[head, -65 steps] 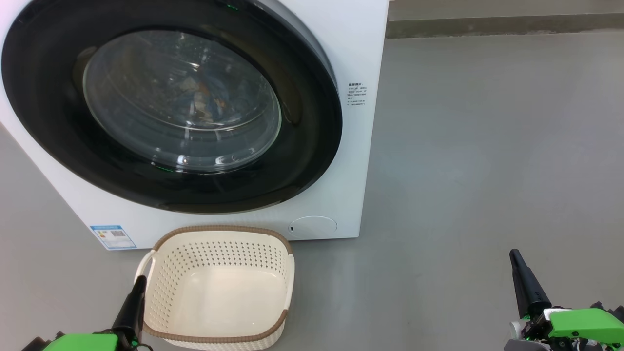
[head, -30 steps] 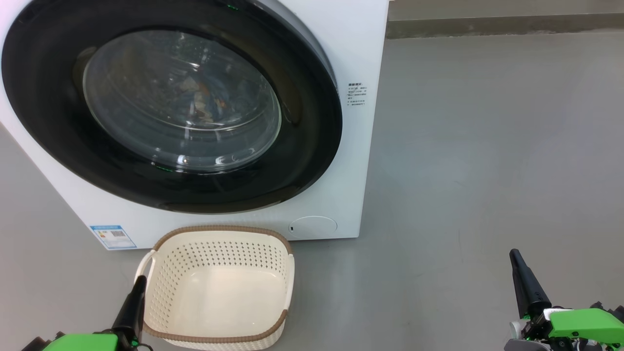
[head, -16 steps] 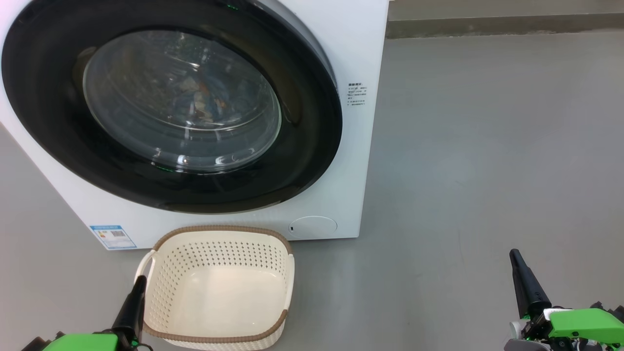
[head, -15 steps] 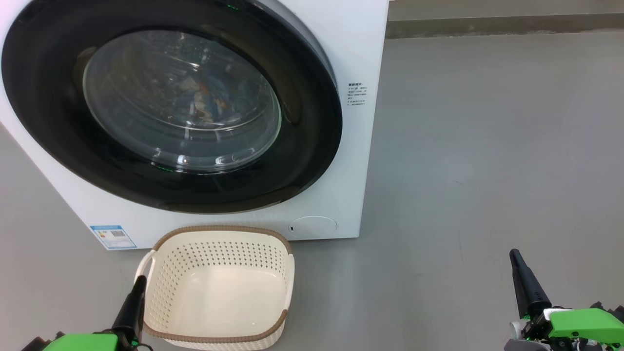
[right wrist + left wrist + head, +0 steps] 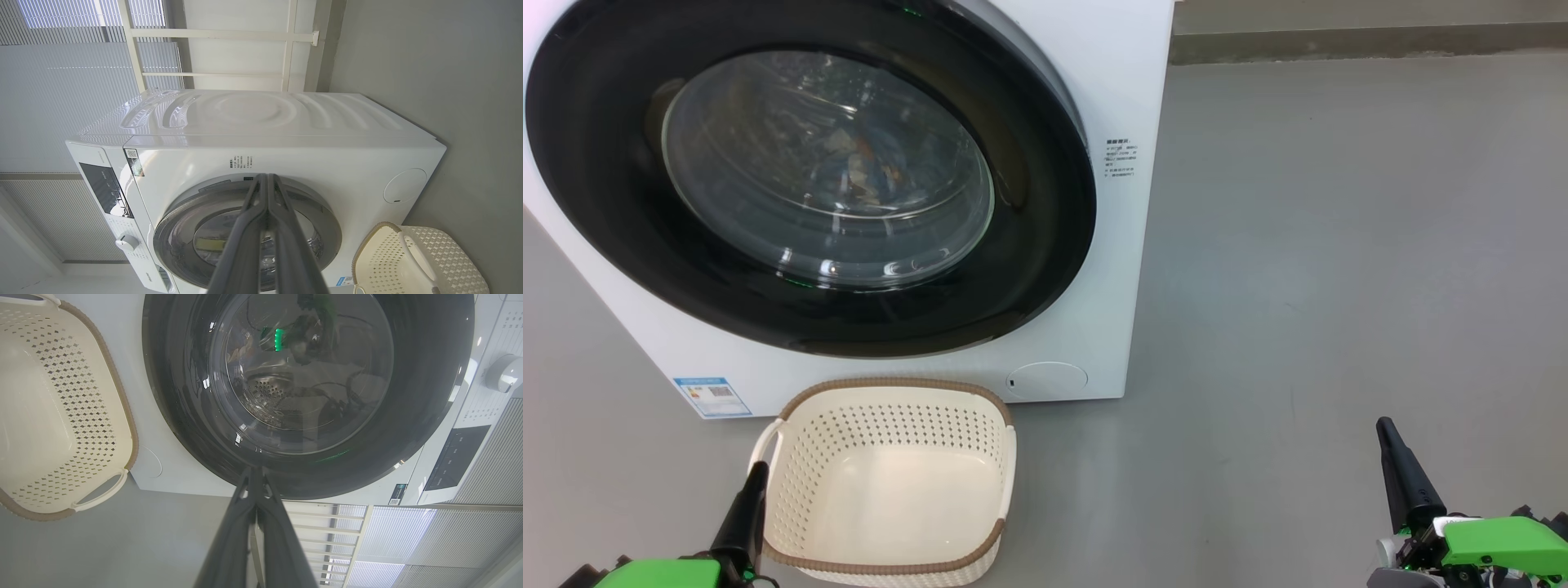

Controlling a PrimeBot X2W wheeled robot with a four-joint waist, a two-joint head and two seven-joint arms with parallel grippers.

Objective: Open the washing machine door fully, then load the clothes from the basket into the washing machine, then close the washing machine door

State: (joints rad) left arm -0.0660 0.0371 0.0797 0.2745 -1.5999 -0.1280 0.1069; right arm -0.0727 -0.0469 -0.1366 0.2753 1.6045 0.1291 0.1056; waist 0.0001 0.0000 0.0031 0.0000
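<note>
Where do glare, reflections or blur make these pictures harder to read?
Head view: soft light, faint shadows; white glints low on the washing machine door glass, the clothes behind it dim. Left wrist view: the glass mirrors a green light. Right wrist view: the fingers near the lens are soft; the blinds are washed out.

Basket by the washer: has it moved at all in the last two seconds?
No. The basket keeps its place on the floor, its brown rim just in front of the round cover and blue label sticker.
</note>
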